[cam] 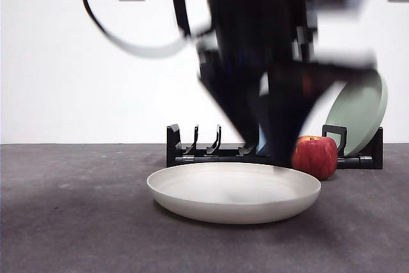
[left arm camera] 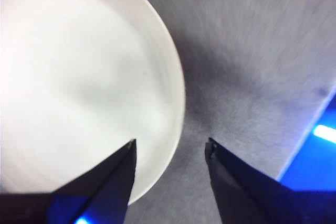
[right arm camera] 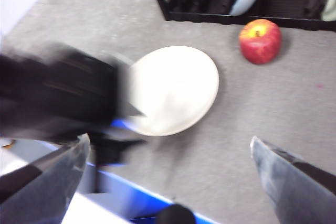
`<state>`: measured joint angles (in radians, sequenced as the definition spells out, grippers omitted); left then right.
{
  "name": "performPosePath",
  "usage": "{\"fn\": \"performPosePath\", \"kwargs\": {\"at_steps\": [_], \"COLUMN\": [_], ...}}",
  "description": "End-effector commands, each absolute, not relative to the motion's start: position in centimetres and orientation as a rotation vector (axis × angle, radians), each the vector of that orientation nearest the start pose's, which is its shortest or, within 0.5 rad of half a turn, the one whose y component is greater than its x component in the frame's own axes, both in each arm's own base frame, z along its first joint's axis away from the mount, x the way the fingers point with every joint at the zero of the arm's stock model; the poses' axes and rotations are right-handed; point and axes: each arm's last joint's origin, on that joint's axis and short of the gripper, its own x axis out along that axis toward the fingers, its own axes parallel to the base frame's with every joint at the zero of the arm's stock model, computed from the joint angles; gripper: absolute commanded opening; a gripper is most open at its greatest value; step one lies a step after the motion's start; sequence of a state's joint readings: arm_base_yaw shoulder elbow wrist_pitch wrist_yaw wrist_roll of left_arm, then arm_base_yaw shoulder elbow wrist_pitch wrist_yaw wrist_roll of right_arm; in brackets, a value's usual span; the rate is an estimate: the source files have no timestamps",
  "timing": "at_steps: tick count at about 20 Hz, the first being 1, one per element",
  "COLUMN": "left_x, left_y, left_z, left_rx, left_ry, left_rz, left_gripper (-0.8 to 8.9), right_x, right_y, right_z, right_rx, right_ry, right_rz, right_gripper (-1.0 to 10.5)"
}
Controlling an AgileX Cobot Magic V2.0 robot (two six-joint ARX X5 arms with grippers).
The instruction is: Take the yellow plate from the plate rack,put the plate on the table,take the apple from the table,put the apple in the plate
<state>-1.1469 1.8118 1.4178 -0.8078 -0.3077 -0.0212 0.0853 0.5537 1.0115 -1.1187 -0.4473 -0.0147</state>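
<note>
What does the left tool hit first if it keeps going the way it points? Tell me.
Probably the yellow plate. The left tool is open, with one jaw over the plate's rim and the other over bare table. Motion blur leaves the height unclear.

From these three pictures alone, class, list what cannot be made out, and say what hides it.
- Front view: a blurred dark arm hides the middle of the plate rack and the blue plate.
- Right wrist view: the left end effector is a smear over the yellow plate.
- Left wrist view: the apple is out of frame.
</note>
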Motion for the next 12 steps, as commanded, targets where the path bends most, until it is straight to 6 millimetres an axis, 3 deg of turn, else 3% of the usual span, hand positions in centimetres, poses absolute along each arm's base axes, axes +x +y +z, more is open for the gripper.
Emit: {"fn": "performPosePath", "kwargs": {"at_steps": [1,4,7,12], "left_x": [14.9,13.0,10.9,8.0], "left_y": [-31.2,-27.6,-23.1,-16.7], "left_z": [27.7,34.7,40.2,44.7], "left_rx": [0.657,0.43,0.239,0.096], "left_ry": [0.856,0.708,0.524,0.344], "left_rz": [-0.73,-0.836,-0.923,-0.956], "left_gripper": [2.24,2.2,2.2,2.2], "right_x": [7.9,11.7,16.8,24.1], "right_y": [1.9,2.2,2.7,4.0], "right_z": [35.0,35.1,33.8,29.3], "right_rx": [0.095,0.111,0.117,0.05], "right_ry": [0.627,0.622,0.679,0.804], "right_rz": [0.486,0.48,0.482,0.408], "right_gripper": [6.6,6.6,6.6,6.6]}}
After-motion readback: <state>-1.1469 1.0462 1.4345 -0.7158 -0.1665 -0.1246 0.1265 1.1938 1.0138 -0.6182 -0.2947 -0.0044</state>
